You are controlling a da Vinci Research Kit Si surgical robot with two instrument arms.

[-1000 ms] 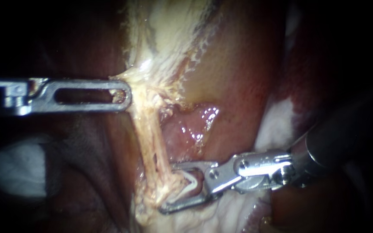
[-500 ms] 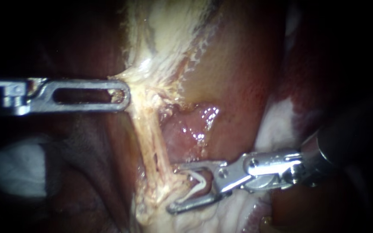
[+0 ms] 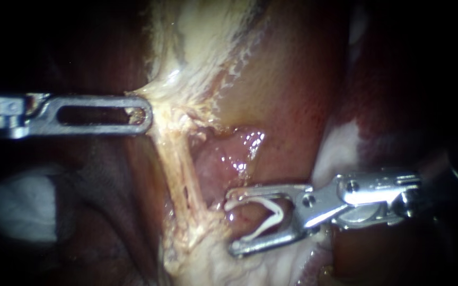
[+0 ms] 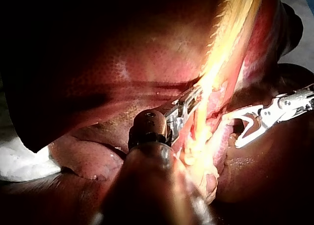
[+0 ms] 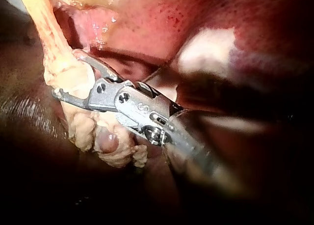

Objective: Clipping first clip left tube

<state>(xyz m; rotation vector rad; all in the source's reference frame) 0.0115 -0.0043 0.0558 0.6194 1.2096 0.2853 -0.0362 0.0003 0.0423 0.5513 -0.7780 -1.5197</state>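
At the upper end of the pale tube [image 3: 184, 177], the left instrument [image 3: 143, 113] has its slotted jaws clamped on the pale tissue [image 3: 160, 98], which is drawn out sideways toward it. Lower down, the right instrument [image 3: 232, 223] sits just beside the tube, on its right in the endoscope view, not around it. Its jaws stand wide apart and carry a white clip [image 3: 271, 214] between them (V-shaped, a leg against each jaw). Reddish liver [image 3: 292, 90] lies behind.

left wrist view: left instrument [image 4: 186, 107] tip being covered by pale tissue [image 4: 208, 90] | right wrist view: clip [image 3: 274, 213] in view between right instrument's jaws
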